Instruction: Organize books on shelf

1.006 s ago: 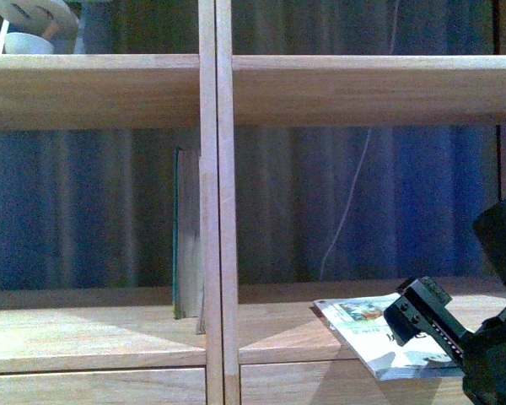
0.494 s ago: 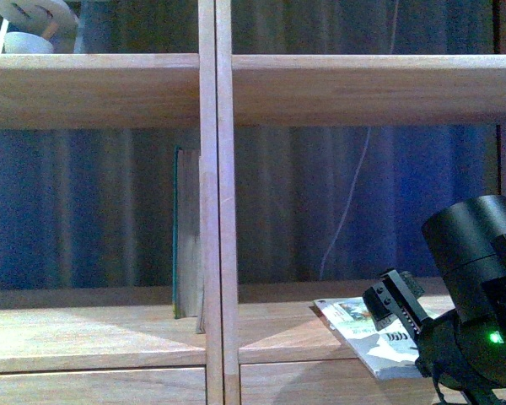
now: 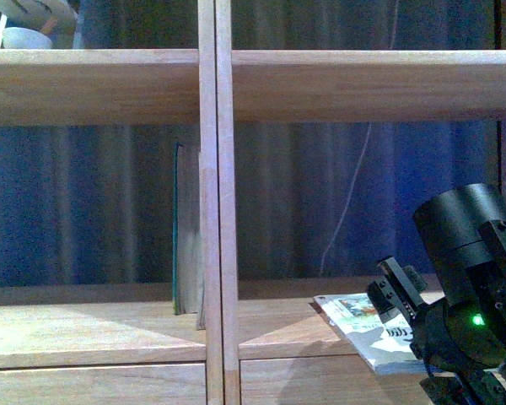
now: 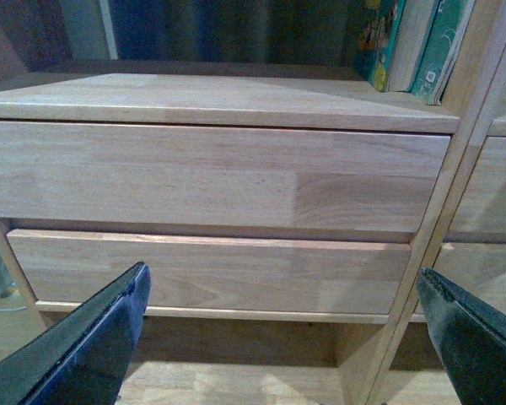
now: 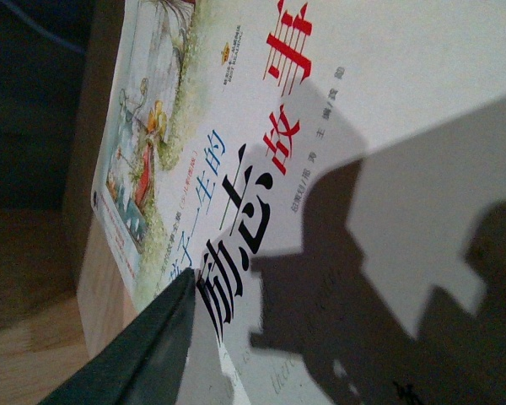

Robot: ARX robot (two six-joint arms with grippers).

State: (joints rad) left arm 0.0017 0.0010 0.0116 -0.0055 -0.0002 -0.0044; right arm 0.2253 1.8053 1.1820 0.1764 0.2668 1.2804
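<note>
The thin paperback (image 3: 360, 323) lies flat on the light-wood shelf (image 3: 216, 202), right of the central divider, its near corner past the board's front edge. Its pale illustrated cover with Chinese characters fills the right wrist view (image 5: 337, 110). My right gripper (image 3: 395, 295) is open and hovers right over the cover; only one finger (image 5: 135, 354) shows in the wrist view. The teal book (image 3: 182, 229) stands upright against the divider's left side. My left gripper (image 4: 282, 337) is open and empty, low before the drawer fronts (image 4: 211, 181); it is out of the front view.
A thick upper shelf board (image 3: 93, 84) runs above both compartments, with a white object (image 3: 29, 25) on it at the far left. A curtain and a thin white cord (image 3: 346, 219) hang behind the shelf. Standing book bottoms (image 4: 422, 42) show above the drawers.
My right arm has risen further into the front view and its gripper has shifted left and slightly up over the paperback. The books have not moved.
</note>
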